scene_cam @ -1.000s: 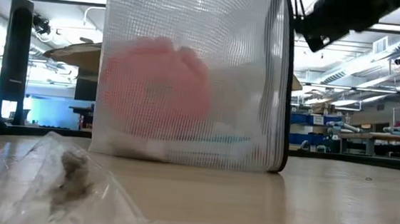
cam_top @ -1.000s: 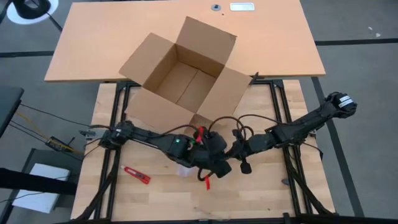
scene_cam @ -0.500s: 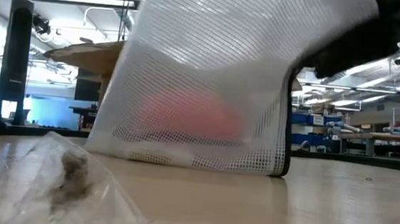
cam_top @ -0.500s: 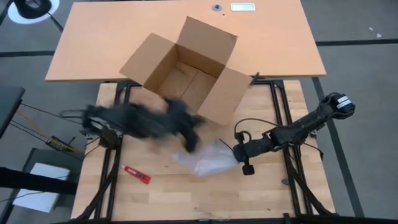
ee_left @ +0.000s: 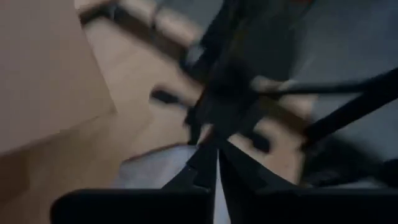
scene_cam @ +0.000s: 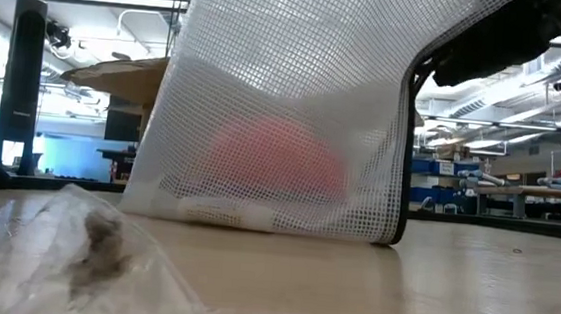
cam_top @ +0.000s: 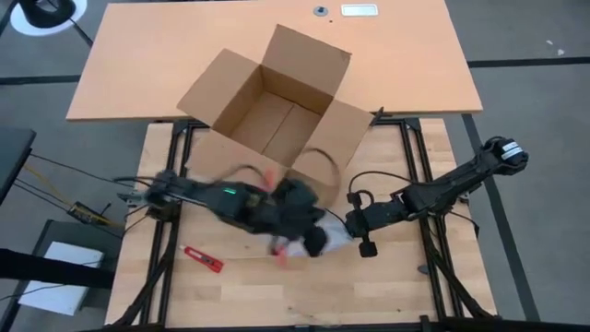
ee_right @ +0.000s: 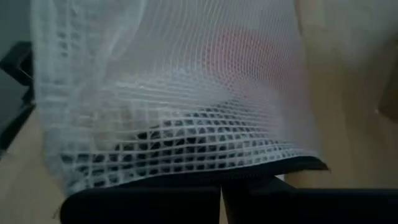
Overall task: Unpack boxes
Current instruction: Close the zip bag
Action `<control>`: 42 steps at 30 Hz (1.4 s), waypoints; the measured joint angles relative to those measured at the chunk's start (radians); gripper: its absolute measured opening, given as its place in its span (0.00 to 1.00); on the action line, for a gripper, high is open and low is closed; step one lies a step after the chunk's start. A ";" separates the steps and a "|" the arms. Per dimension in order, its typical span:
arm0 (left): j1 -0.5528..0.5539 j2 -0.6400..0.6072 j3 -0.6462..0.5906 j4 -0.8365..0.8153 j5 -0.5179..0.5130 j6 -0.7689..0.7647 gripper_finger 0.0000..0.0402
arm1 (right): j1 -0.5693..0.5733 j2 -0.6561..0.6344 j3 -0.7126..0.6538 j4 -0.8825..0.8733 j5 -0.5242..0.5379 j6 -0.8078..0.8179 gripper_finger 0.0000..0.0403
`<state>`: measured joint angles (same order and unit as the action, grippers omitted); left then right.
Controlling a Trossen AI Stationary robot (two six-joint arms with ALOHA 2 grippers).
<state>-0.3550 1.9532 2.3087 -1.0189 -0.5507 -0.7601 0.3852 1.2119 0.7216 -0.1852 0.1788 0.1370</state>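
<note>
One open cardboard carton [cam_top: 277, 115] looks light, stiff, best taken by a flap; right gripper [cam_top: 353, 224] pinches the soft mesh pouch [scene_cam: 284, 117], left gripper [cam_top: 309, 235] jaws near-closed, empty.

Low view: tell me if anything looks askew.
The mesh pouch leans to one side instead of standing straight on the table, its top edge pinched by the right gripper. A crumpled clear plastic bag lies loose in front of it.
</note>
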 joint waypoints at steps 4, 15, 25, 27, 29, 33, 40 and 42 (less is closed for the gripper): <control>0.021 0.004 0.008 0.021 0.011 0.000 0.18 | -0.010 -0.002 0.030 0.001 -0.003 0.032 0.00; 0.052 0.083 0.015 0.129 0.138 0.135 0.48 | -0.032 -0.001 0.147 -0.014 -0.026 0.157 0.00; 0.048 0.114 0.014 0.086 0.284 0.282 0.48 | -0.065 -0.001 0.166 -0.010 -0.026 0.399 0.00; 0.041 0.119 0.014 0.063 0.277 0.307 0.48 | -0.070 -0.001 0.166 0.011 -0.027 0.440 0.00; 0.035 0.144 0.009 0.053 0.238 0.342 0.48 | -0.071 -0.001 0.166 0.019 -0.026 0.473 0.00; 0.034 0.160 0.010 0.053 0.208 0.365 0.48 | -0.071 -0.001 0.166 0.023 -0.027 0.518 0.00; 0.029 0.174 0.007 0.010 0.073 0.366 0.48 | -0.071 -0.001 0.166 0.031 -0.045 0.551 0.00; 0.031 0.168 0.010 0.012 0.054 0.370 0.48 | -0.071 -0.001 0.166 0.034 -0.048 0.545 0.00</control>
<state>-0.3239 2.1213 2.3186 -1.0069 -0.4967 -0.3902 0.3141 1.2106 0.8871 -0.1512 0.1312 0.6823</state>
